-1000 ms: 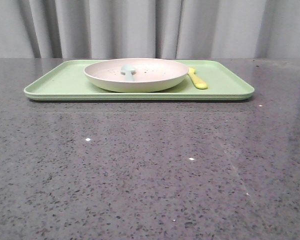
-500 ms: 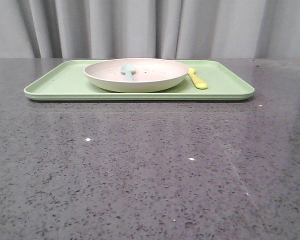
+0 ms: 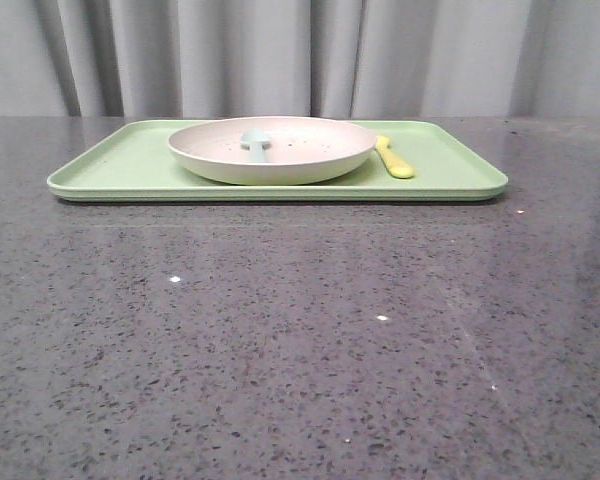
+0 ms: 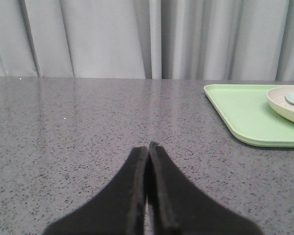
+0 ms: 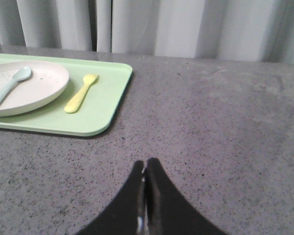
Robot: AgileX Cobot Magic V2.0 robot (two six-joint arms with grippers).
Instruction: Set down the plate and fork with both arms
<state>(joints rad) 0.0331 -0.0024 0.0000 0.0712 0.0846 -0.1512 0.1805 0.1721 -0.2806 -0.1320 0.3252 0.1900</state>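
We see the plate (image 3: pixel 272 150) sitting on the green tray (image 3: pixel 450 170), yellow fork (image 5: pixel 81 93) just beside it, a pale blue spoon (image 5: pixel 10 85) inside. Left hand (image 4: pixel 148 149) and right hand (image 5: pixel 145 165) are both pressed together, empty, above the grey surface (image 3: pixel 300 340). This fits either things awaiting pickup or things already placed.

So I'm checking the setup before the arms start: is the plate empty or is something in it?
Not empty. A pale blue spoon lies in the plate, its bowl on the plate floor and its handle reaching toward the rim.
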